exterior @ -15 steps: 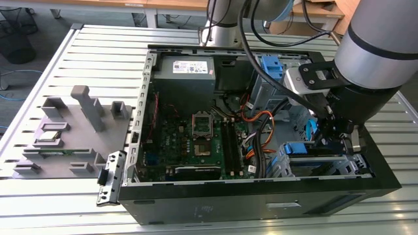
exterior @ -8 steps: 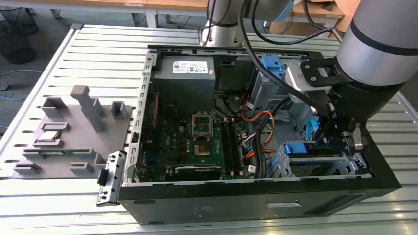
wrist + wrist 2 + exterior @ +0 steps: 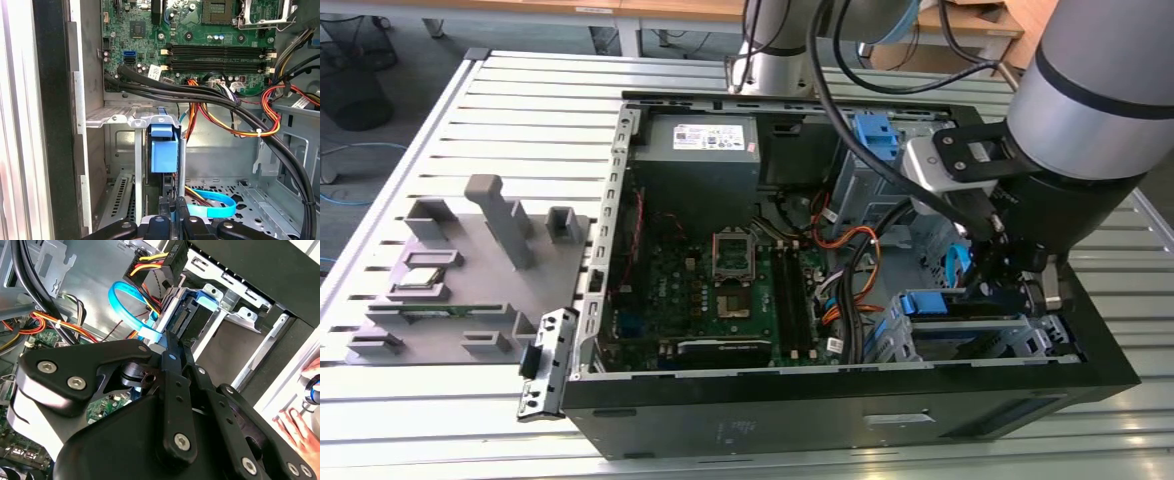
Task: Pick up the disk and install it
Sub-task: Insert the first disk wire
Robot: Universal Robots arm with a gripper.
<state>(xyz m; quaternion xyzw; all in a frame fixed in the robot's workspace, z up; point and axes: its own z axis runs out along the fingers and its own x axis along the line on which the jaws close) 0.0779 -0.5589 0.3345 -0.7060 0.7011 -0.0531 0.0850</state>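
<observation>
Roughly mid-install: gripper looks clenched on the near edge of the disk. Pick is done. The disk stands edge-on inside the drive cage, blue bracket showing, a blue SATA cable just beside it. Full seating can't be confirmed. Cable bundle and motherboard lie beyond.

1 disk, 1 PSU

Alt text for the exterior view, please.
A robot arm holds its gripper in the drive cage of an open computer case, at the blue-bracketed disk. The case lies on a slatted metal table, with a grey fixture tray on the exterior view's left.
</observation>
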